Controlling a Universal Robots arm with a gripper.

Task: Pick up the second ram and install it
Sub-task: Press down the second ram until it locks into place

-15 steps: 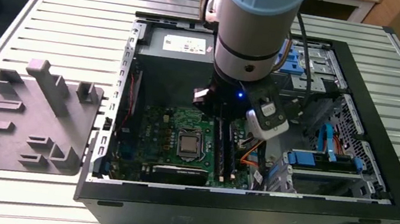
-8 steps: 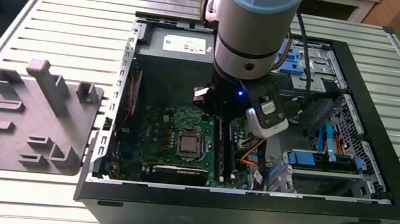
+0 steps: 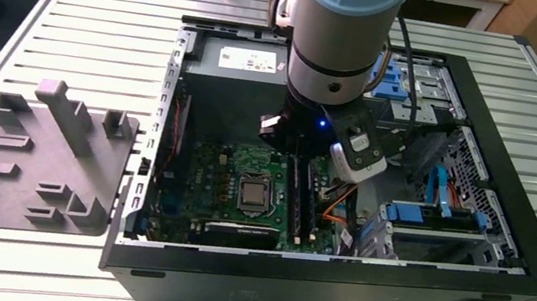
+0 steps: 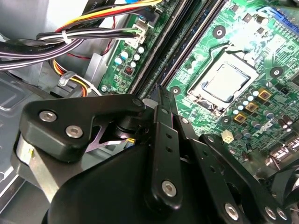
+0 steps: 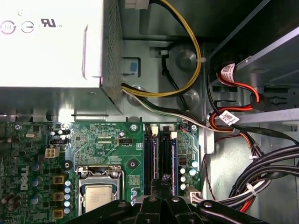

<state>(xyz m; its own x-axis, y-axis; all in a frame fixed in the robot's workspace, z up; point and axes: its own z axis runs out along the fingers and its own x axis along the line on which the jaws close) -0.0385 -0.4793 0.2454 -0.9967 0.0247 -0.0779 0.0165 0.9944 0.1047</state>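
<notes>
One flat dark second ram [image 3: 297,191], green motherboard [image 3: 226,184]

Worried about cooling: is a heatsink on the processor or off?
Off: the processor shows its bare metal lid in the second wrist view.

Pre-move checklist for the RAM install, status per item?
1. Case open, motherboard exposed: ok.
2. Tool over the memory slots, next to the CPU socket: ok.
3. Second ram held in the tool: cannot tell.
4. Yellow and black cables off the slots: ok, they run along the case wall and do not lie across the slots.
5. Slot latches open: cannot tell.
6. Target slot free: cannot tell.
</notes>
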